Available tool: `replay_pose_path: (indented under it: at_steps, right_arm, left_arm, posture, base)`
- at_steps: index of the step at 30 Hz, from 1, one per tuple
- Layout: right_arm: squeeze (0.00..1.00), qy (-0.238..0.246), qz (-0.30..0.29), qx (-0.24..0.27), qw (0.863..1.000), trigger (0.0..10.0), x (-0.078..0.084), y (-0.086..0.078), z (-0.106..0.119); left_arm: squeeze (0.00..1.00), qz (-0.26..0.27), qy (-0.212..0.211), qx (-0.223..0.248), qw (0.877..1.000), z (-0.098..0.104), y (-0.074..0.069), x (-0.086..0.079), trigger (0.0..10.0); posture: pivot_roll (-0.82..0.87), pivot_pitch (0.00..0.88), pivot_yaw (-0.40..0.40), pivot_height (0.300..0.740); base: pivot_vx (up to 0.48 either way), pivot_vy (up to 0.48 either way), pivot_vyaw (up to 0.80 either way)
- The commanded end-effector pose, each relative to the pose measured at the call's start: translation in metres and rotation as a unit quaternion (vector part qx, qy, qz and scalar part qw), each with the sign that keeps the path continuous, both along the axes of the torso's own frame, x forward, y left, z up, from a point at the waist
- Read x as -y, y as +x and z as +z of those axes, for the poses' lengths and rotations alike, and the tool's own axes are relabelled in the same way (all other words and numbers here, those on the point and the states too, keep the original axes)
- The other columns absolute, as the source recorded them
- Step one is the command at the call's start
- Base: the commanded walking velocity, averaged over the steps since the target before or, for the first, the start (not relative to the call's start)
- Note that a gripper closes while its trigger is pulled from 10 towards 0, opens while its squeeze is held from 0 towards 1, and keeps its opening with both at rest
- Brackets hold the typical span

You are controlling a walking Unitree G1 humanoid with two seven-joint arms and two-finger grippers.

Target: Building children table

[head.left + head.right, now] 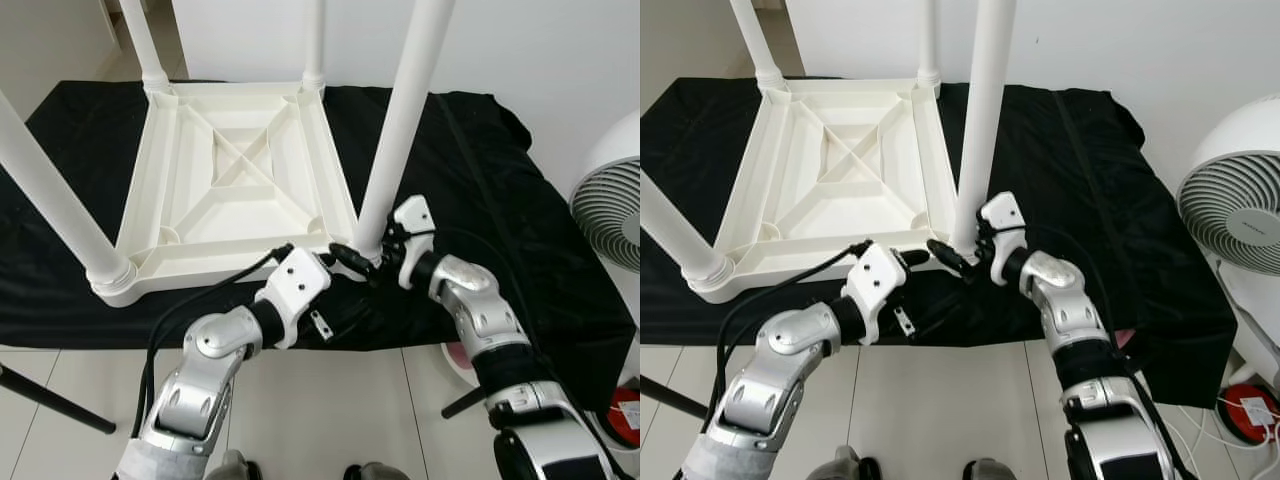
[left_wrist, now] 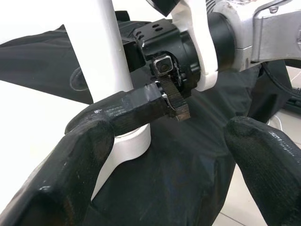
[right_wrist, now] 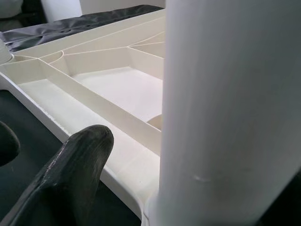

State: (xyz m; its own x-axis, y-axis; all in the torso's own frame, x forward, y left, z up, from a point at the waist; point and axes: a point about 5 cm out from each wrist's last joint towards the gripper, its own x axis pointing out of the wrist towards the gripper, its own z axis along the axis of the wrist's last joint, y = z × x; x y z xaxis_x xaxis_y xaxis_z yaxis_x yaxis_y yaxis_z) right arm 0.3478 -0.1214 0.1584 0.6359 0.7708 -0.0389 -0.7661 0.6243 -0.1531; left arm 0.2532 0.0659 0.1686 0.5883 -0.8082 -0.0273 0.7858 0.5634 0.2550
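1. A white plastic children's table [image 1: 235, 185] is observed lying upside down on a black cloth [image 1: 470, 190], with its ribbed underside facing up.
2. Four white legs are seen standing upward from the corners. The near-right leg [image 1: 400, 120] rises from the corner closest to both arms; the near-left leg [image 1: 55, 195] is seated in its socket at the opposite near corner.
3. The right gripper [image 1: 372, 252] is positioned at the base of the near-right leg. In the right wrist view the leg [image 3: 230, 113] is seen close against the camera, with one black finger [image 3: 70, 179] lying beside it over the tabletop's rim. The leg is judged to be standing between the open fingers, not grasped, a gap being seen on one side.
4. The left gripper [image 1: 345, 262] is held just beside the same corner, its fingers spread apart and nothing held between them. In the left wrist view its two fingertips [image 2: 80, 155] are seen well apart, with the right gripper's finger [image 2: 150, 106] crossing between them and the leg's base collar [image 2: 129, 141] behind.
5. The two grippers are noted as very near one another at the leg's foot; whether they touch cannot be told.
6. A white fan [image 1: 610, 200] is recorded on the right, beyond the cloth's edge. A pale tiled floor [image 1: 330, 410] is seen below the cloth.
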Motion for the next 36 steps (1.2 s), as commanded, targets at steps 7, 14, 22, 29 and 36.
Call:
replay_pose_path:
  at_steps: [7, 14, 22, 29, 36]
  right_arm:
    - [0.00, -0.007, 0.026, -0.016, 1.000, 6.2, -0.005, 0.006, -0.009]
    - [0.00, -0.026, 0.016, -0.029, 0.999, 0.0, 0.007, 0.006, -0.020]
    - [0.00, -0.037, -0.009, -0.028, 0.999, 10.0, 0.017, 0.008, -0.025]
    - [0.00, -0.047, -0.057, -0.020, 0.997, 10.0, 0.018, 0.011, -0.024]
    - [0.00, -0.022, -0.104, -0.008, 0.994, 10.0, 0.009, 0.010, -0.022]
  left_arm:
    - [0.00, 0.032, -0.006, 0.012, 0.999, 0.002, 0.005, 0.001, 10.0]
    - [0.00, 0.032, -0.006, 0.013, 0.999, 0.003, 0.005, 0.000, 10.0]
    - [0.00, 0.026, -0.006, 0.012, 1.000, 0.003, 0.005, 0.002, 10.0]
    - [0.00, 0.023, -0.008, 0.011, 1.000, 0.003, 0.005, 0.003, 10.0]
    - [0.00, 0.026, -0.009, 0.008, 1.000, 0.002, 0.003, 0.003, 10.0]
  posture:
    - [-0.07, 0.041, 0.025, 0.740]
    - [-0.07, 0.040, 0.027, 0.740]
    - [-0.07, 0.041, 0.030, 0.740]
    - [-0.08, 0.045, 0.029, 0.740]
    - [-0.07, 0.053, 0.019, 0.740]
  base:
    - [0.000, 0.000, 0.00]
    - [0.000, 0.000, 0.00]
    - [0.000, 0.000, 0.00]
    - [0.000, 0.000, 0.00]
    - [0.000, 0.000, 0.00]
